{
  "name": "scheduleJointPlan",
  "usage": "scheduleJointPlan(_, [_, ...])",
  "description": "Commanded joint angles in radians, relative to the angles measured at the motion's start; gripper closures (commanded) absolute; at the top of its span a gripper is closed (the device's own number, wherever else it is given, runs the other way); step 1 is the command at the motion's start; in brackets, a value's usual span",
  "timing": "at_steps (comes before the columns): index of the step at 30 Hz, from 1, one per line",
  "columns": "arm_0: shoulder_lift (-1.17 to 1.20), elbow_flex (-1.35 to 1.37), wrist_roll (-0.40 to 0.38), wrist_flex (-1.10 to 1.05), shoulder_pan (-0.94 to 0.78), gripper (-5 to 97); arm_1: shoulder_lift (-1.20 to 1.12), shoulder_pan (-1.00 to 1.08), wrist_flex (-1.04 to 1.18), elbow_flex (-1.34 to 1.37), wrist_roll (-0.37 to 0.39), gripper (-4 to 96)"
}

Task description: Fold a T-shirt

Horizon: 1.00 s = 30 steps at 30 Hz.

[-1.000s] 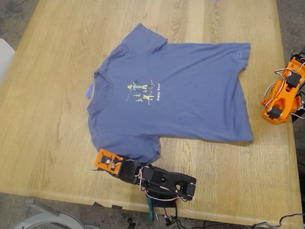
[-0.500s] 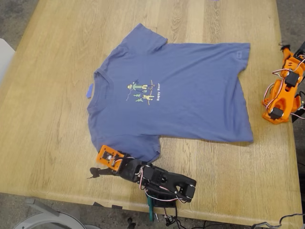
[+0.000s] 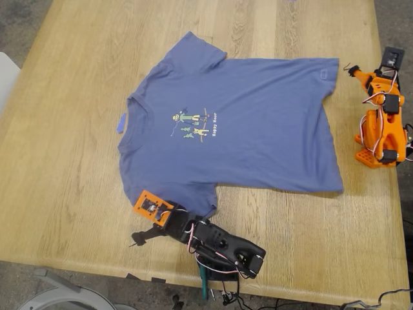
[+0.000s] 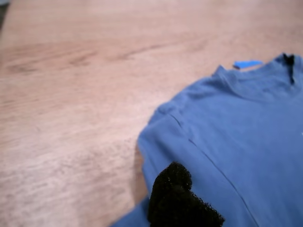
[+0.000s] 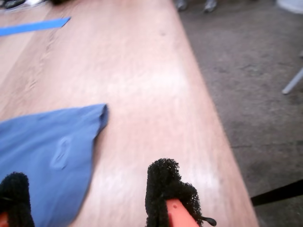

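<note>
The periwinkle T-shirt (image 3: 258, 123) lies flat and face up on the wooden table (image 3: 64, 194), its collar toward the exterior view's left. My first gripper (image 3: 144, 223), on the black arm at the exterior view's bottom, stands open at the edge of the near sleeve (image 3: 193, 201). One black foam fingertip (image 4: 173, 189) hovers over that sleeve (image 4: 189, 156); the other is out of the first wrist view. My second gripper (image 5: 90, 196), on the orange arm (image 3: 381, 123) at the exterior view's right, is open and empty beside the shirt's hem corner (image 5: 90, 118).
A tiny blue scrap (image 3: 121, 123) lies on the table just outside the collar. A strip of blue tape (image 5: 33, 26) is stuck further along the table. The table's edge (image 5: 222, 142) drops to grey floor close to my second gripper.
The orange arm has risen and swung its gripper toward the hem corner. The black arm's gripper has shifted slightly at the sleeve and one jaw has swung outward.
</note>
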Motion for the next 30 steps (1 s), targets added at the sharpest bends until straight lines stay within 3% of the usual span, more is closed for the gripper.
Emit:
scheduleJointPlan(1, [0.092, -0.167, 0.006, 0.124, 0.041, 40, 0.003, -0.095, 0.126, -0.147, -0.015, 52.6])
scheduleJointPlan(8, [-0.120, -0.445, 0.018, 0.330, 0.097, 38, 0.000, -0.258, 0.456, -0.357, -0.026, 52.6])
scheduleJointPlan(18, [-0.549, -0.857, 0.002, 0.460, 0.184, 32, -0.020, -0.641, 0.586, -0.463, -0.083, 52.7])
scheduleJointPlan(23, [-0.650, -0.968, -0.014, 0.555, 0.272, 31, -0.147, -0.758, 0.675, -0.594, -0.083, 53.4])
scheduleJointPlan(30, [-0.721, -0.971, -0.005, 0.517, 0.365, 30, -0.423, -0.867, 0.770, -0.853, -0.071, 54.1])
